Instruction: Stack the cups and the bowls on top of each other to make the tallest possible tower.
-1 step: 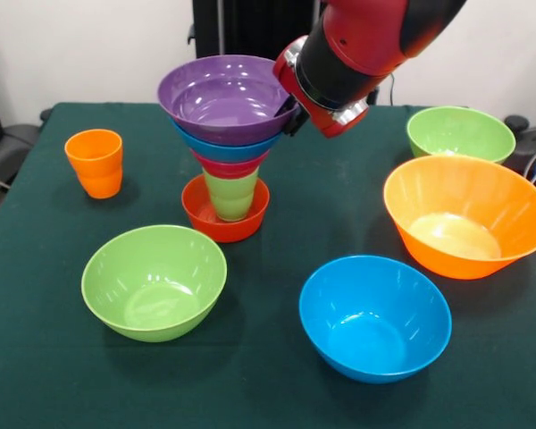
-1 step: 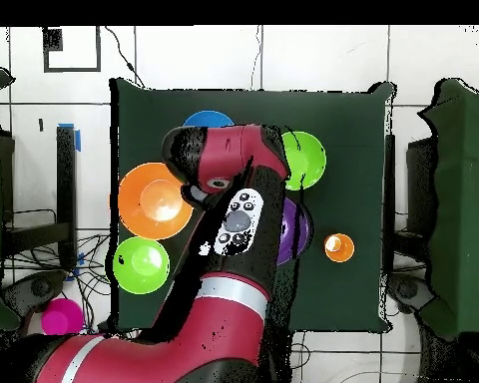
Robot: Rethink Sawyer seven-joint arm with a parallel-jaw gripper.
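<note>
Bowls number eight by the front view: four loose on the green cloth table (image 1: 36,357) and four in the tower (image 1: 226,147). The loose ones are a lime green bowl (image 1: 154,281), a blue bowl (image 1: 375,317), a very large orange bowl (image 1: 467,214) and a second green bowl (image 1: 460,133) beyond it. The tower stands mid-table: a red-orange bowl (image 1: 224,212) at the base, a light green cup (image 1: 231,193) upright in it, then pink, blue and purple bowls widening upward (all glossy, round plastic). One orange cup (image 1: 96,162) with a stepped waist stands apart. The gripper (image 1: 293,114) is at the purple bowl's rim; I cannot tell how it is set.
</note>
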